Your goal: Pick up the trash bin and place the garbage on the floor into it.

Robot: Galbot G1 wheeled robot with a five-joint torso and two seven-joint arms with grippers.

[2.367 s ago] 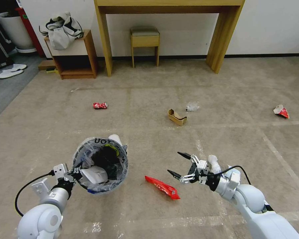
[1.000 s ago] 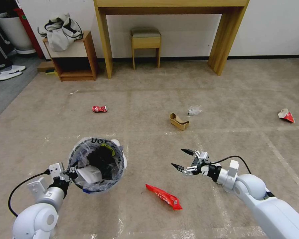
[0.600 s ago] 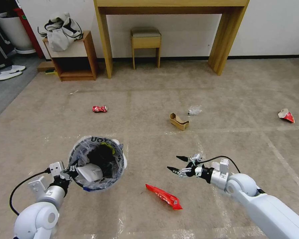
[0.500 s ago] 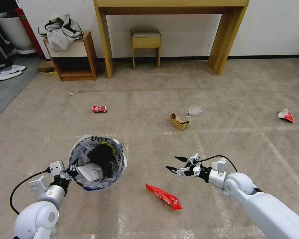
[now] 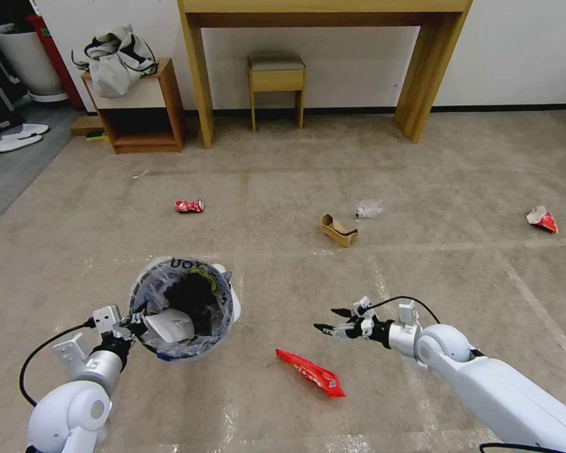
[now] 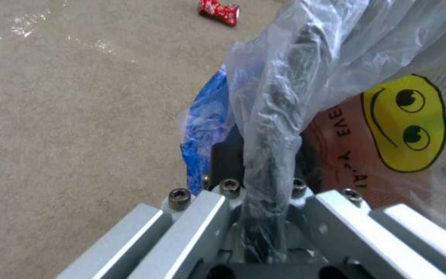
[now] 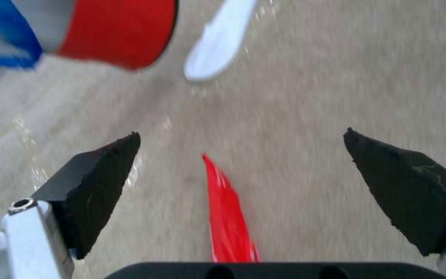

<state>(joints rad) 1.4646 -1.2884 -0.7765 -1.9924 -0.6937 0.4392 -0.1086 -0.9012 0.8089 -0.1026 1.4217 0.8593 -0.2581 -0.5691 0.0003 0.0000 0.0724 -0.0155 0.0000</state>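
**Red wrapper lined up between open fingers**

Red foil marks the nearest piece of garbage: the wrapper [image 5: 308, 372] lies flat on the floor [image 5: 421, 264], between the two arms. The right gripper [image 5: 329, 320] hangs low just beyond it with its jaws spread wide. In the right wrist view the wrapper's pointed end [image 7: 227, 209] sits centred between the two black fingertips [image 7: 99, 182], which suggests the arm is lining up to close across the narrow strip; how far above the carpet the tips are is hard to judge.

The left gripper [image 5: 129, 325] is clamped on the rim of the trash bin [image 5: 182, 308], pinching the bunched clear liner bag [image 6: 285, 97] together with the edge, as the left wrist view shows close up. Held by the rim this way, the bin stays upright with its mouth open and near the wrapper, so a short carry should be enough to drop litter in. It looks lifted clear of the carpet. White and dark items already lie inside.

More garbage is well apart on the carpet: a red soda can [image 5: 189, 206] ahead of the bin, a cardboard scrap [image 5: 339, 229] with a clear plastic wad [image 5: 368, 208] just beside it, and another red-and-white wrapper [image 5: 542, 219] far to the right. A white slipper [image 7: 220, 38] lies next to the bin.
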